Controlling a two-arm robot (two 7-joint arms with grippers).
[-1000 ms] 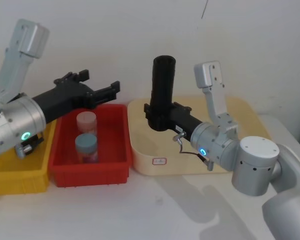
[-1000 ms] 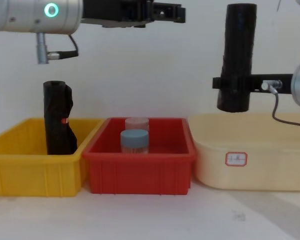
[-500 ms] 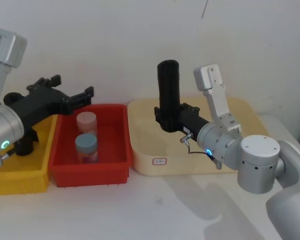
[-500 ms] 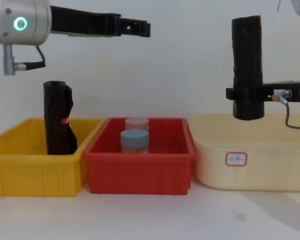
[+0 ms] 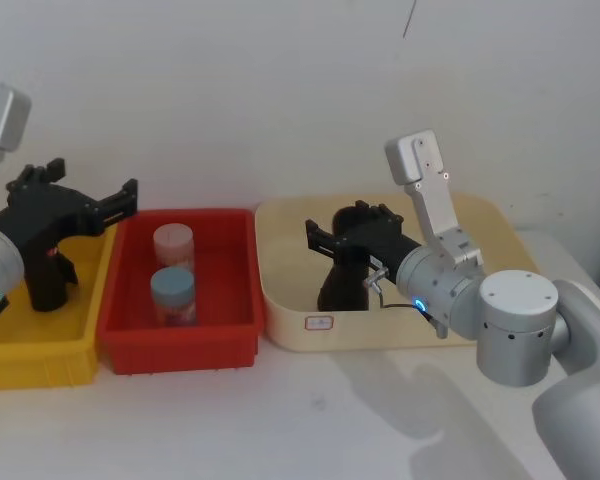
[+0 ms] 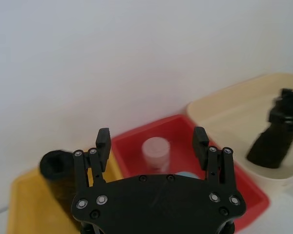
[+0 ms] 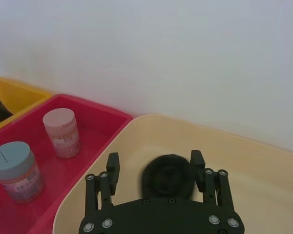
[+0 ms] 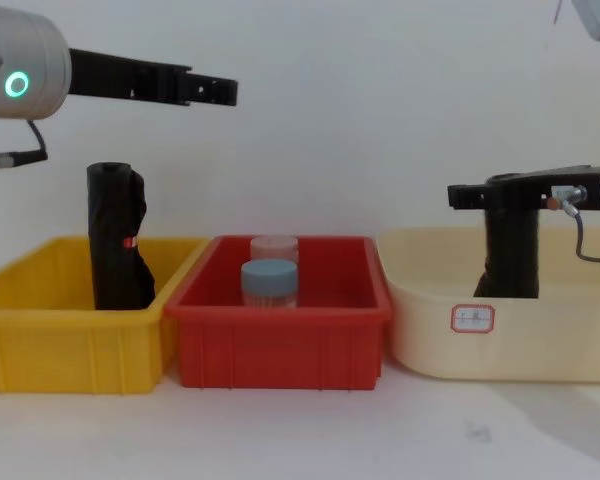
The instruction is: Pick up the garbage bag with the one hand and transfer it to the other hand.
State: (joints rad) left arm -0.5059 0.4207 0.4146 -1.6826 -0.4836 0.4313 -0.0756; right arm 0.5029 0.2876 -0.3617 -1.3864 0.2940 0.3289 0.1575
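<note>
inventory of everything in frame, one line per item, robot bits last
garbage bag: 1, black, standing in the cream tray
black roll with red mark: 1, black, standing in the yellow bin
jars: 2, blue lid and pinkish lid, in the red bin
yellow bin: 1, left
red bin: 1, middle
cream tray: 1, right, small label on its front
table: 1, white
left gripper: 1, black, open, above the yellow bin
right gripper: 1, black, open, fingers either side of the garbage bag's top
</note>
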